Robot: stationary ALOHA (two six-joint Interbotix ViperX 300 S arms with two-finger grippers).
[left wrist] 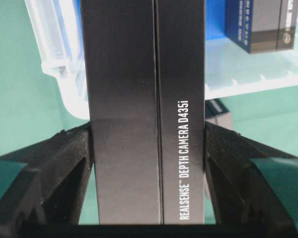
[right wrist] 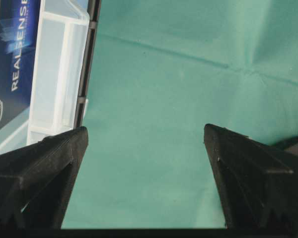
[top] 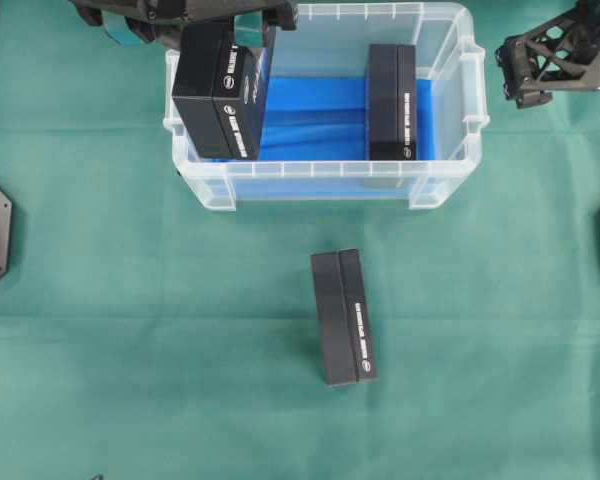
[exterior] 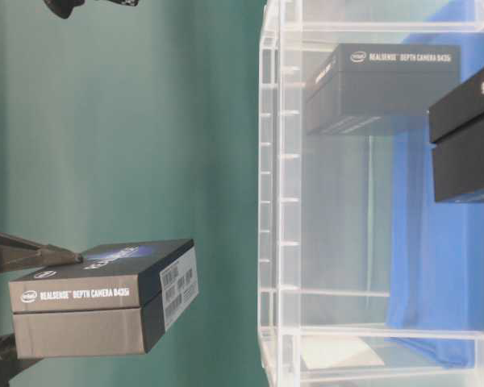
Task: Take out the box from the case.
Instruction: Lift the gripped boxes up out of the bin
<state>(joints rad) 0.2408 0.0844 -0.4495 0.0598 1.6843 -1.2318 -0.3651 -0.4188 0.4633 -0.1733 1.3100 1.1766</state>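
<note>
The left gripper (left wrist: 148, 148) pinches a black box (top: 220, 95) across its narrow sides, long axis pointing away, raised over the case's (top: 450, 185) left wall. The right gripper (right wrist: 146, 148) hangs spread, holding nothing, outside the case's right rim.

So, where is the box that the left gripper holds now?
Overhead, the held box is at the case's left end, clamped by the left gripper.

Worktop (top: 100, 330): green cloth. Case (top: 450, 180): clear plastic, blue lining at bottom. Three boxes, held (top: 220, 90), in case (top: 391, 100), on cloth (top: 343, 316): black, white lettering, blue panel. Claws: black; left claw (left wrist: 148, 148) with teal tape.
</note>
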